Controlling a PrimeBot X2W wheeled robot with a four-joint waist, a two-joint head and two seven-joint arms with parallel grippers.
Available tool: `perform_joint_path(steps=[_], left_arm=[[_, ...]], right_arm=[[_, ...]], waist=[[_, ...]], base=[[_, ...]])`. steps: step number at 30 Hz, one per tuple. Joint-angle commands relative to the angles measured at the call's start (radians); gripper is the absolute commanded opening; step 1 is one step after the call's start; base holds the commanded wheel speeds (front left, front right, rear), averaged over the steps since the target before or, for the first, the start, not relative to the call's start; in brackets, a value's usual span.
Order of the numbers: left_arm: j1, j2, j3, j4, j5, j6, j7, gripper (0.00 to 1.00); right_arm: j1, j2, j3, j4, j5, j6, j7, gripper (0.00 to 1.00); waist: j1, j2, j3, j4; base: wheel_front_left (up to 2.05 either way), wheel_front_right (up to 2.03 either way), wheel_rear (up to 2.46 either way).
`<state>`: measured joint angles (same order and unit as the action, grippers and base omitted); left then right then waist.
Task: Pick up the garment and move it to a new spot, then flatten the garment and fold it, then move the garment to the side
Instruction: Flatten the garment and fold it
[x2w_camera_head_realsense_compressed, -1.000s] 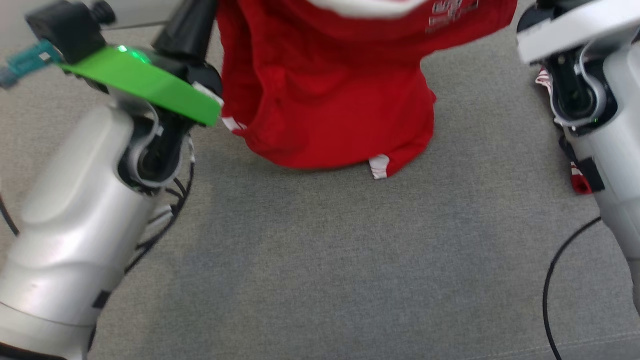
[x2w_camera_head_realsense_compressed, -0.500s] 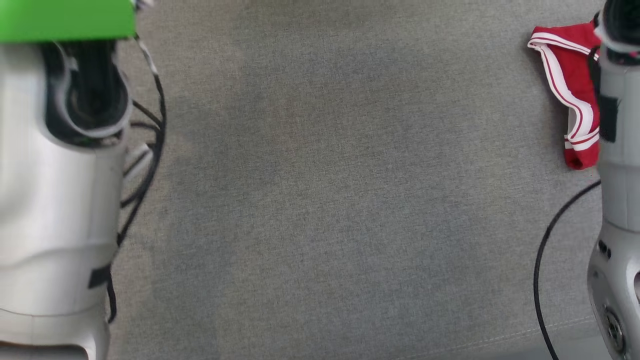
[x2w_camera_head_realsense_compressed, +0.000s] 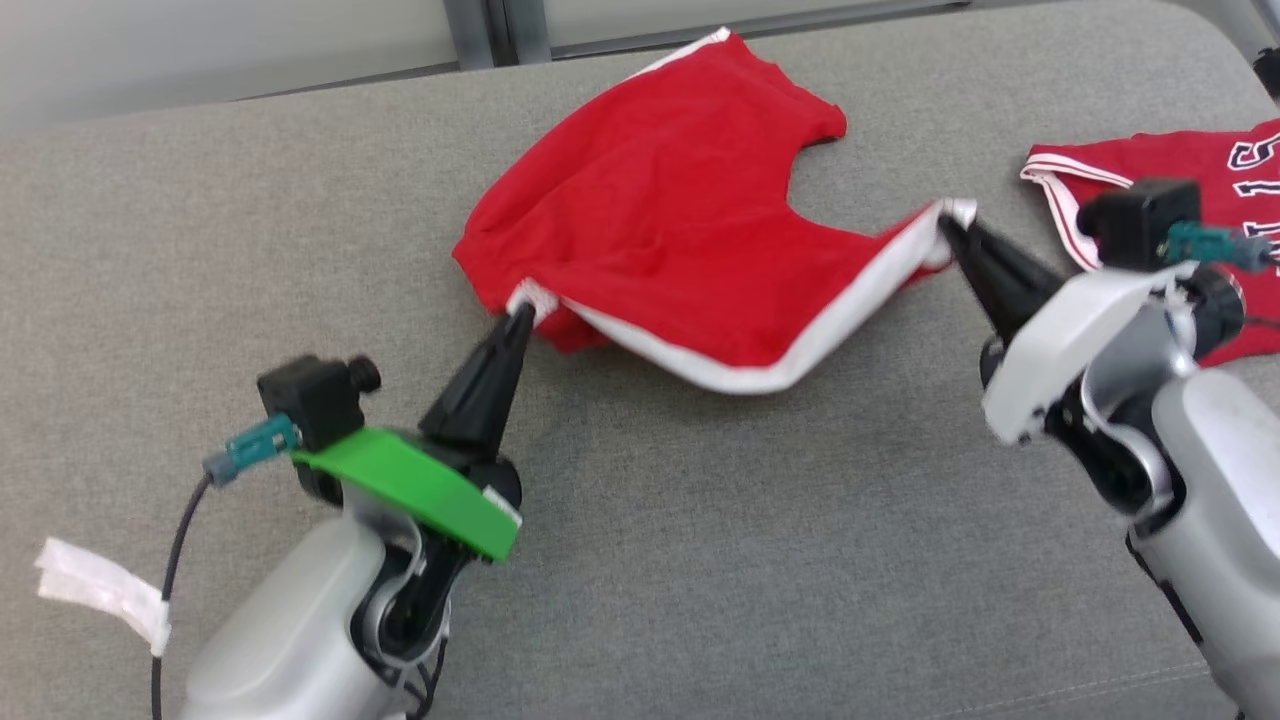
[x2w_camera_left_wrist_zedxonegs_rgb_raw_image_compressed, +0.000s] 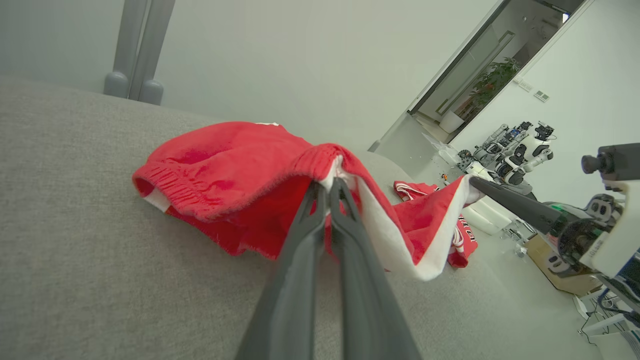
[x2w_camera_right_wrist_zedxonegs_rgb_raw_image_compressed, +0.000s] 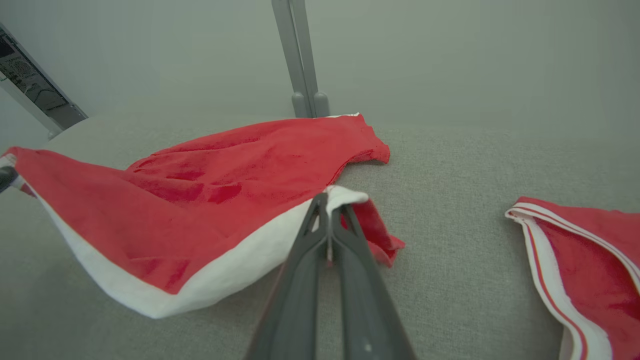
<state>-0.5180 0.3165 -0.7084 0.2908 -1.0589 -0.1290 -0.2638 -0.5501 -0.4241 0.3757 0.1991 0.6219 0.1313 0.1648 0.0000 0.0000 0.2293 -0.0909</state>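
Head view showed the red fabric garment with white trim (x2w_camera_head_realsense_compressed: 680, 230) lying on the grey cloth-covered surface (x2w_camera_head_realsense_compressed: 700, 560), its white edge stretched between the left gripper (x2w_camera_head_realsense_compressed: 522, 312) and the right gripper (x2w_camera_head_realsense_compressed: 948, 222), each pinched tightly on one corner, near a second red jersey (x2w_camera_head_realsense_compressed: 1230, 170).

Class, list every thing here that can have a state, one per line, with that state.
left gripper: shut on a corner of the red garment
right gripper: shut on its other corner
red garment: unfolded, rumpled, edge stretched between the grippers, rest on the cushion
second red garment: lying unheld, at the right
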Motion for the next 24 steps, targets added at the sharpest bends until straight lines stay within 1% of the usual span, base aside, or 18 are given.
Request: perform_joint_path(steps=[1,3,9,11,14,15,19,24], left_arm=[[0.038,0.024,-0.024,0.005,-0.031,-0.002,0.0,0.0],[0.084,0.061,-0.063,0.021,-0.057,-0.002,0.0,0.0],[0.203,0.125,-0.161,0.026,-0.128,-0.002,0.028,0.0],[0.232,0.152,-0.184,0.017,-0.148,-0.002,0.04,0.0],[0.271,0.176,-0.204,-0.003,-0.169,-0.002,0.05,0.0],[0.284,0.187,-0.213,-0.009,-0.176,-0.002,0.058,0.0],[0.327,0.223,-0.254,-0.031,-0.198,-0.002,0.12,0.0],[0.365,0.26,-0.293,-0.103,-0.242,0.001,0.219,0.0]], right_arm=[[0.056,-0.017,0.006,-0.023,0.022,-0.001,0.041,0.0],[0.127,-0.047,0.006,-0.066,0.042,-0.001,0.106,0.0],[0.369,-0.095,-0.04,-0.187,0.089,-0.001,0.277,0.0],[0.461,-0.108,-0.047,-0.232,0.1,-0.001,0.358,0.0],[0.573,-0.122,-0.078,-0.284,0.13,-0.001,0.488,0.0],[0.614,-0.122,-0.099,-0.303,0.139,-0.001,0.541,0.0],[0.725,-0.101,-0.18,-0.374,0.132,-0.001,0.68,0.0],[0.804,-0.053,-0.291,-0.456,0.097,-0.001,0.787,0.0]], waist=[[0.0,0.0,-0.056,0.003],[0.0,0.0,-0.077,0.0],[0.0,0.0,-0.119,0.022],[0.0,0.0,-0.126,0.03],[0.0,0.0,-0.131,0.042],[0.0,0.0,-0.131,0.046],[0.0,0.0,-0.127,0.055],[0.0,0.0,-0.119,0.071]], base=[[0.0,0.0,0.0],[0.0,0.0,0.0],[0.0,0.0,0.0],[0.0,0.0,0.0],[0.0,0.0,0.0],[0.0,0.0,0.0],[0.0,0.0,0.0],[0.0,0.0,0.0]])
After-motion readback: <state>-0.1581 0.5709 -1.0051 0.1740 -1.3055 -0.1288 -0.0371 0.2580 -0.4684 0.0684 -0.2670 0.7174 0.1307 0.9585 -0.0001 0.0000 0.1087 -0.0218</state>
